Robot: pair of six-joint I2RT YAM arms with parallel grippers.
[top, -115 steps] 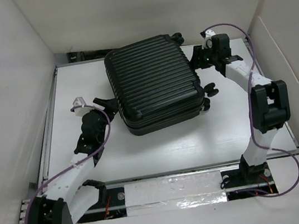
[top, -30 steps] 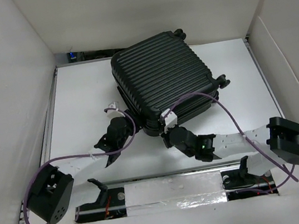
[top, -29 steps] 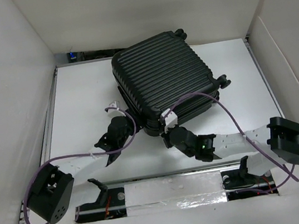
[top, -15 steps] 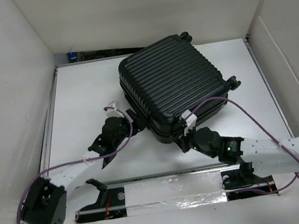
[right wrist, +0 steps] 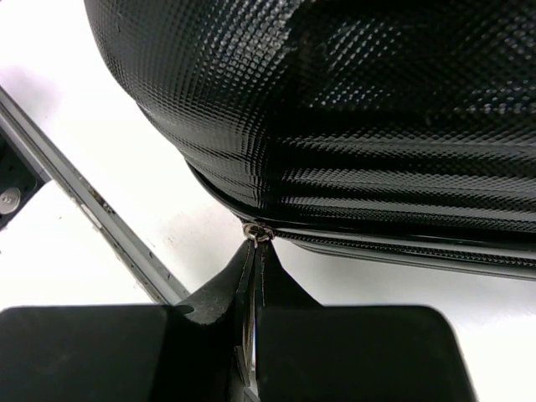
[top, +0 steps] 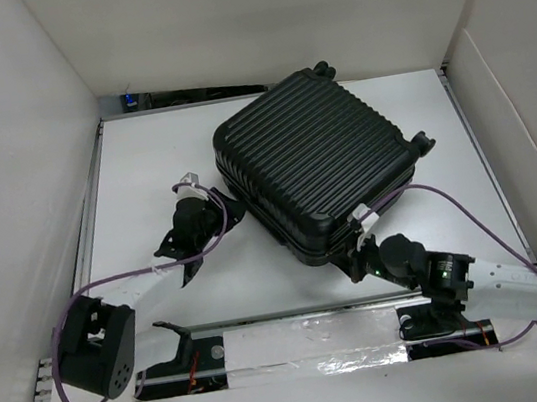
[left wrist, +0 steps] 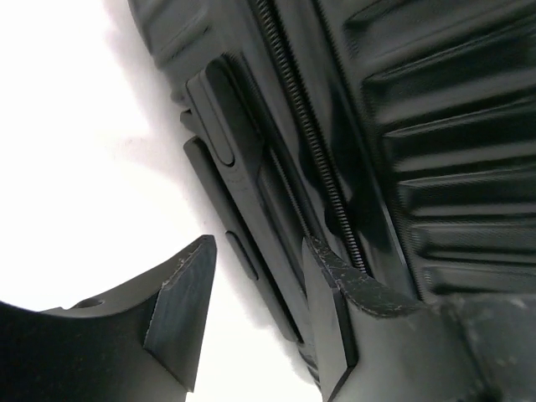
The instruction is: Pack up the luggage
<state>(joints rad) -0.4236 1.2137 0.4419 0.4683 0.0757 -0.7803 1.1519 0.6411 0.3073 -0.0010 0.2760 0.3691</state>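
Fingertips of the right gripper [right wrist: 254, 249] are pressed together on the small metal zipper pull [right wrist: 256, 234], right at the near rounded corner of the suitcase [top: 319, 168]. They sit low to the table [top: 141, 159] and close to the metal rail [right wrist: 109, 213] along its near edge. The suitcase lies flat and skewed in the middle of the table with its lid down, so the step looks to me like running the zip round to close it.

To do that well, I'd say the pull should travel along the seam, not away from it. Tugging outward would likely slip the thin tab out of the pinch or drag the whole case. The corner is the tricky bit: the wrist needs to turn with the curve and clear the rail.

Further back, on the suitcase's left side, the left gripper [left wrist: 258, 243] stands spread. Its fingers sit either side of a raised bar [left wrist: 243, 193] beside the zip track [left wrist: 311, 146], with a gap showing, so it is not clamped. It would serve best bracing that side, so the case can't swivel as the zip is drawn.
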